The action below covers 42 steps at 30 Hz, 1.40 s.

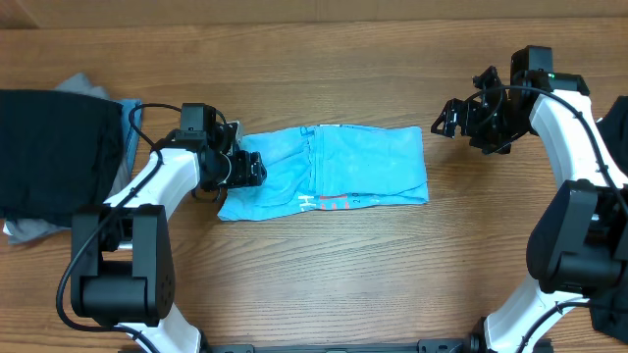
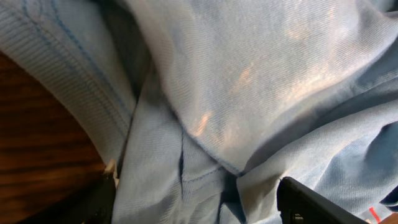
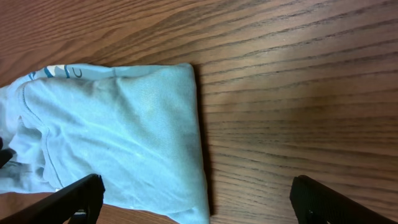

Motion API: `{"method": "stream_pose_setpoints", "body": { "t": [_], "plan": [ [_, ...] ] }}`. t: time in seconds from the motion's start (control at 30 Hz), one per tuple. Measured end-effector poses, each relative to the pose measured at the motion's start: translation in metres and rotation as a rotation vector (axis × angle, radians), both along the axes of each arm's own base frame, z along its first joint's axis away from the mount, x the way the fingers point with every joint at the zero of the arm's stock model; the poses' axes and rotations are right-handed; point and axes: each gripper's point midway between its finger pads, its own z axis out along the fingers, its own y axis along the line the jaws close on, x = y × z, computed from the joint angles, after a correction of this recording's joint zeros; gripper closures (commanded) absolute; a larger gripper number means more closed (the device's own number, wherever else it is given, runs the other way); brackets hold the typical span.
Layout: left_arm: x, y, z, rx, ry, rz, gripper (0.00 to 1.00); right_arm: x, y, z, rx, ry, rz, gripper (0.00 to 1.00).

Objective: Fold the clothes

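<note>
Nearest us in the overhead view stand the two arms, one at each side of the wooden table [image 1: 324,284], both reaching to the far half. Between them lies the light-blue T-shirt [image 1: 368,162], folded into a flat band running left to right, with white and red lettering [image 1: 332,202] along its near edge. Its left end is rumpled, and the left gripper [image 1: 250,169] sits low right on that end. At the far left edge rests a pile of other clothes [image 1: 54,147], mostly black, with grey cloth showing under its near side; it lies apart from the blue shirt. The right gripper [image 1: 444,122] hangs just beyond the shirt's far right corner, its jaws spread and nothing between them. From the left wrist we see blue cloth filling almost the whole picture, a ribbed hem [image 2: 62,68] at the left, and a patch of bare wood beyond it. The two dark fingers [image 2: 311,202] show at the bottom corners, standing wide apart with bunched folds of the shirt between them; whether they press the cloth we cannot tell. From the right wrist we see the shirt's right end lying flat at the left, and that gripper's fingers [image 3: 336,199] set wide apart above shirt edge and wood, holding nothing.
</note>
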Motion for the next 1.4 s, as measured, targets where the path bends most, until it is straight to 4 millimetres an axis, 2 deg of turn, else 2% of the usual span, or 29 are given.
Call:
{"method": "stream_pose_setpoints", "body": {
  "t": [0.1, 0.3, 0.47, 0.6, 0.83, 0.9, 0.97, 1.03, 1.17, 1.23, 1.3, 1.4],
  "plan": [
    [0.002, -0.001, 0.001, -0.004, -0.007, 0.0, 0.21, 0.0, -0.001, 0.0, -0.004, 0.0, 0.0, 0.0],
    [0.009, -0.003, 0.003, -0.019, -0.032, 0.017, 0.42, 0.0, -0.001, 0.0, -0.007, 0.0, -0.001, 0.0],
    [0.011, -0.01, 0.005, -0.03, -0.044, 0.005, 0.41, 0.0, -0.001, -0.001, -0.007, 0.001, -0.001, 0.0],
    [0.01, -0.019, 0.006, -0.034, -0.049, -0.016, 0.36, 0.0, -0.001, -0.001, -0.008, 0.001, -0.001, 0.0],
    [0.009, -0.027, 0.006, -0.039, -0.052, -0.036, 0.37, 0.0, -0.001, -0.001, -0.008, 0.001, -0.001, 0.0],
    [0.008, -0.027, 0.006, -0.038, -0.05, -0.035, 0.43, 0.0, -0.001, -0.001, -0.008, 0.001, -0.001, 0.0],
    [0.008, -0.027, 0.006, -0.035, -0.049, -0.035, 0.55, 0.0, -0.001, -0.001, -0.007, 0.001, -0.001, 0.0],
    [0.008, -0.027, 0.005, -0.033, -0.048, -0.031, 0.64, 0.0, -0.001, -0.001, -0.008, 0.002, -0.002, 0.0],
    [0.007, -0.026, 0.005, -0.028, -0.043, -0.032, 0.68, 0.0, -0.001, -0.001, -0.008, 0.002, -0.001, 0.0],
    [0.007, -0.025, 0.005, -0.027, -0.042, -0.032, 0.78, 0.0, -0.001, -0.001, -0.008, 0.001, -0.001, 0.0],
    [0.006, -0.025, 0.005, -0.028, -0.04, -0.028, 0.93, 0.0, -0.001, -0.001, -0.008, 0.002, -0.002, 0.0],
    [0.007, -0.025, 0.004, -0.024, -0.041, -0.03, 0.96, 0.0, -0.001, -0.001, -0.008, 0.002, -0.001, 0.0]
  ]
}}
